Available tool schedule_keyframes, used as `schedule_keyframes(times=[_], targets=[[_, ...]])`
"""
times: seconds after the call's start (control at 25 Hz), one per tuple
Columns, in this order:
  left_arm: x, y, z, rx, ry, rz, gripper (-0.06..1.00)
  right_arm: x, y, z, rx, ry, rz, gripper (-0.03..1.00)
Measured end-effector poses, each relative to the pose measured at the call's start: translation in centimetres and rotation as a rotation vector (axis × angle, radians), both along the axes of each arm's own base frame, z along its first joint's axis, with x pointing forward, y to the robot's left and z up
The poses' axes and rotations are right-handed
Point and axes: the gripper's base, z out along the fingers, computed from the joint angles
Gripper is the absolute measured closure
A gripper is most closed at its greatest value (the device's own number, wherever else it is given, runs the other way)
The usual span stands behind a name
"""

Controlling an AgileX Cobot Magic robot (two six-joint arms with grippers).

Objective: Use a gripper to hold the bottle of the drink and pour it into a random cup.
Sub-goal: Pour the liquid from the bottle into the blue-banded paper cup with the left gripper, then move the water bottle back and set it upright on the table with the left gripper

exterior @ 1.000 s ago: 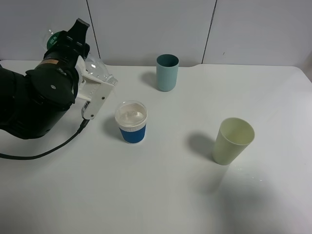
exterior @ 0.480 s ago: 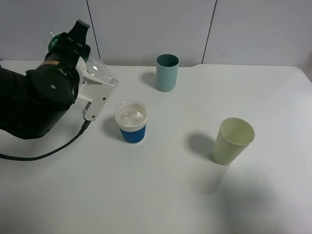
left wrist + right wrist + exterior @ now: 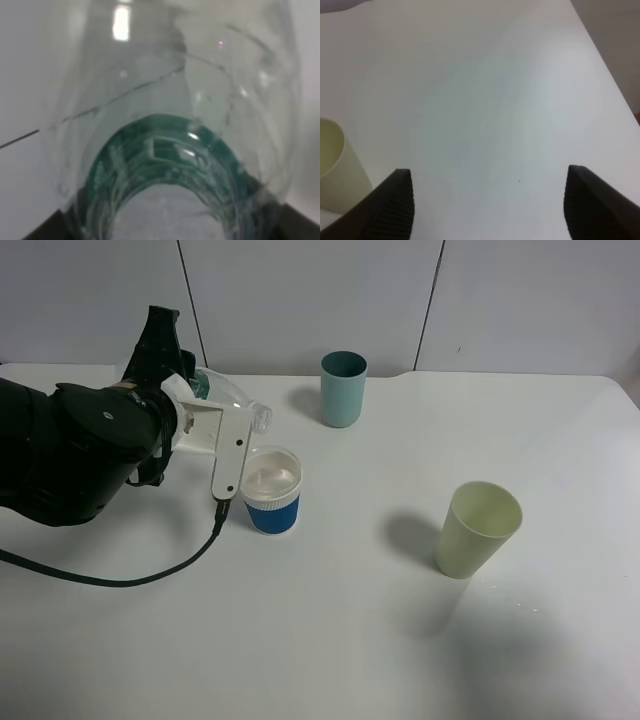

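Exterior high: left end effector [image 3: 212, 416] grips the tilted bottle of the drink [image 3: 238, 402], mouth seemingly just beside the cup [image 3: 271, 492]; centre it, then tip slowly.

Left claw clamped, right claw spread

The left arm [image 3: 80, 455], bulky and black, reaches in from the left of the high view. Its wrist is rolled so that the black left claw [image 3: 222, 430] lies tipped on its side, with the white boxy camera mount slanting downward. The jaws are closed on the bottle of the drink [image 3: 235, 402], which is held tilted with its mouth end lowest. A black cable [image 3: 150, 577] loops from the mount's lower end back under the arm. The right claw [image 3: 495, 210] shows only in its own wrist view — two black ribbed fingertips [image 3: 395, 205] standing wide apart.
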Motion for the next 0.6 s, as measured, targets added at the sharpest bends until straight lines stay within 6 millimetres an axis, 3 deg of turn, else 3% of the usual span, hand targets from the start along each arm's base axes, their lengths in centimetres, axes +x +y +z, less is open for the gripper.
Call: schedule_keyframes(times=[0.28, 0.6], targets=[[-0.3, -0.9, 0.1, -0.260, 0.037, -0.029, 0.44, 0.0, 0.0, 0.0, 0.000, 0.000, 0.000, 0.33], [-0.5, -1.0, 3.7, -0.750, -0.024, -0.060, 0.44, 0.0, 0.0, 0.0, 0.000, 0.000, 0.000, 0.33]])
